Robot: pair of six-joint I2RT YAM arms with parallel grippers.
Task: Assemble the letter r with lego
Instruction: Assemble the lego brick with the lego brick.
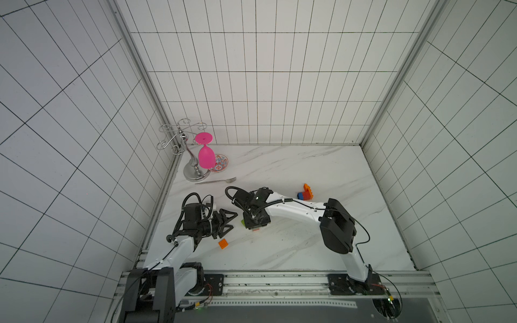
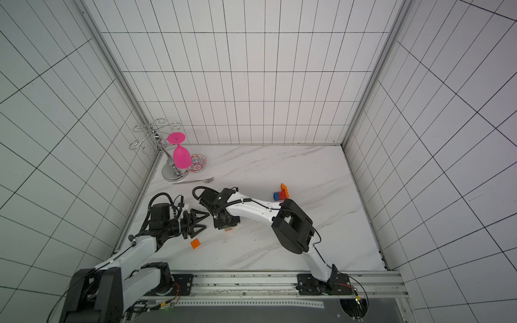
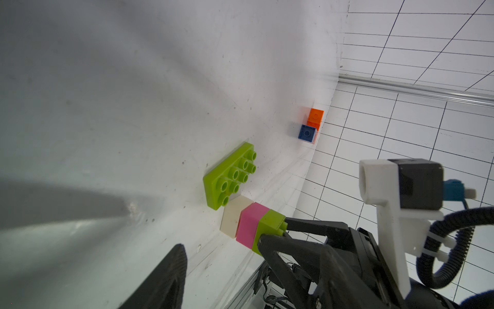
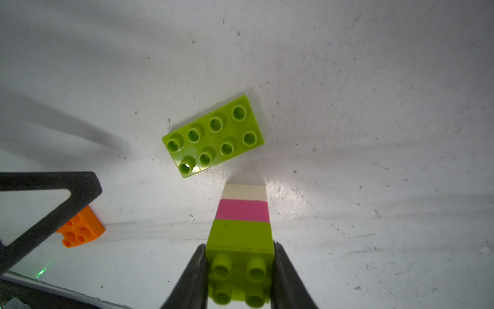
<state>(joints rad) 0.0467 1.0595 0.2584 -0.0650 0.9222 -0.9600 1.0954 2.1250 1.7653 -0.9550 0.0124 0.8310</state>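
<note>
Closest to the lens, at the lower left in both top views, the left arm point(image 1: 179, 251) rose from the rail. Left of centre, by the side wall, a wire rack point(image 1: 183, 156) carried a pink goblet point(image 1: 206, 157) hanging bowl-down. A patterned dish point(image 1: 222, 163) sat just to its right, and a fork point(image 1: 216, 181) lay below them on the marble table point(image 1: 307, 246).

Below the fork, the left gripper point(image 1: 234, 221) hung with its jaws spread and nothing between them. An orange brick point(image 1: 223, 243) lay studs-up just below it, apart from the fingers.

To the right, a lime plate point(image 4: 213, 136) lay flat, studs up, largely hidden by the right gripper point(image 4: 239, 248) in both top views. That gripper pointed down near the frame's centre, clenched on the lime brick topping a stack point(image 4: 242, 211) of lime, pink and cream. The cream end stood at the table just beside the plate's long edge; whether they touched I could not tell.

Further right, a joined cluster point(image 1: 306, 193) of orange, blue and red bricks sat well apart.
</note>
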